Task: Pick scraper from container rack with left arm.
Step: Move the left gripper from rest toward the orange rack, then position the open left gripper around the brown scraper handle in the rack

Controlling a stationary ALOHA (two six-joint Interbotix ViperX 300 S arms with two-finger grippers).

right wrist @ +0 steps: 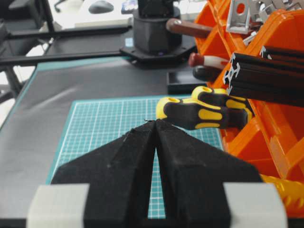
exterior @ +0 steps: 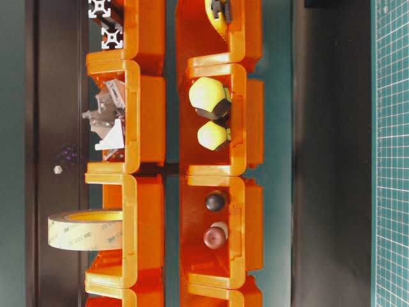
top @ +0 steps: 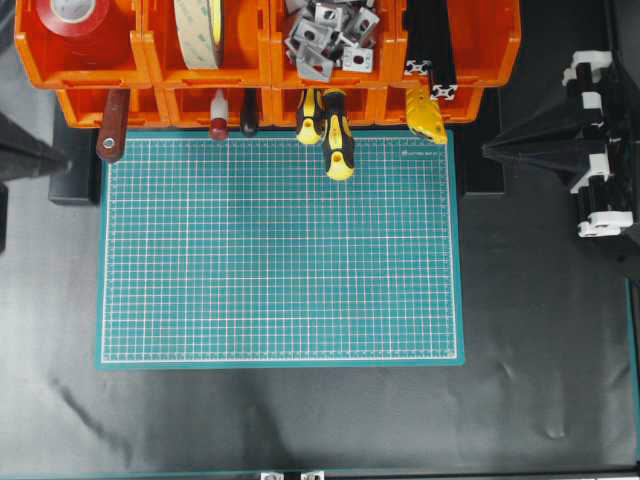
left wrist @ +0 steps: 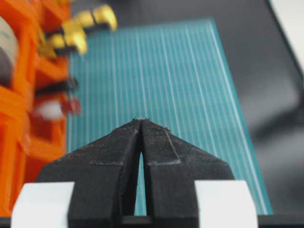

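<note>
Overhead view: the container rack (top: 265, 60) runs along the far edge of the green cutting mat (top: 280, 250), which lies on the black tabletop (top: 540, 330). The scraper (top: 112, 128) sits in the rack's lower row, in the bin at the mat's far left corner; its reddish-brown handle juts out of the bin, and the metal-ringed hole at its end lies just off the mat's corner. You cannot see the blade, which is inside the bin. Further right along the same row you find a red-knobbed tool (top: 218, 118), a dark-handled tool (top: 248, 115) and two yellow-and-black screwdrivers (top: 330, 130), the handle of the longer one reaching out over the mat. The upper row holds a red tape roll (top: 78, 14), a pale tape roll (top: 200, 30), metal brackets (top: 330, 38) and black aluminium extrusions (top: 430, 50).

Left wrist view: the left gripper (left wrist: 141, 120) hangs beyond the mat's left edge with the rack to its left; its fingers (left wrist: 114, 156) are closed tip to tip on nothing.

Right wrist view: the right gripper (right wrist: 156, 121) is beyond the mat's right edge, fingers (right wrist: 199, 166) closed and empty, near the screwdriver handles.
</note>
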